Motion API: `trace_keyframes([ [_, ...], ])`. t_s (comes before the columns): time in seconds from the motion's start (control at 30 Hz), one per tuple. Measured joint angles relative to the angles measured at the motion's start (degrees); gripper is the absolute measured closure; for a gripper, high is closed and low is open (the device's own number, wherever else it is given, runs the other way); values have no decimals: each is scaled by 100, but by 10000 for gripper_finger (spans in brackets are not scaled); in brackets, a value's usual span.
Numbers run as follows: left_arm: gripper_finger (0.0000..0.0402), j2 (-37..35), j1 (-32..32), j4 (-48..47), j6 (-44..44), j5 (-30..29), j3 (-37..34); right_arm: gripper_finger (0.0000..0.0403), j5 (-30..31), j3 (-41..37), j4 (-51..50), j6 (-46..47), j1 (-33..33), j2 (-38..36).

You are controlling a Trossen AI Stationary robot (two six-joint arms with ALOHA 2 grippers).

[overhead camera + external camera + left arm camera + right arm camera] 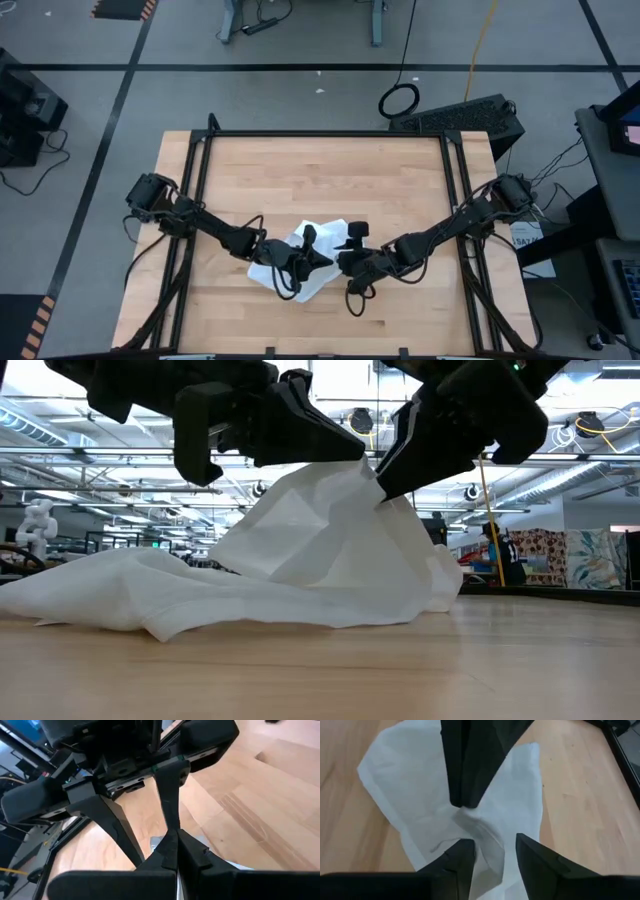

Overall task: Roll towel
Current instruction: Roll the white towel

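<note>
Left tool pinches the towel shut above the tabletop, right tool half-open beside it, so I'd regrip before rolling.

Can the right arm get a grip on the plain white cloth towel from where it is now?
Probably yes: the right gripper stands open directly over the white cloth towel, nothing between; the left gripper is shut on the raised fold close by.
</note>
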Motion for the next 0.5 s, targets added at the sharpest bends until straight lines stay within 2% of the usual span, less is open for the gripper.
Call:
trace_keyframes([
  [0.23,401,0,13,298,-564,-30,1,317,-32,0,4,11,0,0],
  [0.4,401,0,14,226,-1032,-595,0,364,-56,0,-6,8,0,2],
  [0.5,401,0,12,78,-1290,-649,0,387,-164,0,-41,-1,0,2],
])
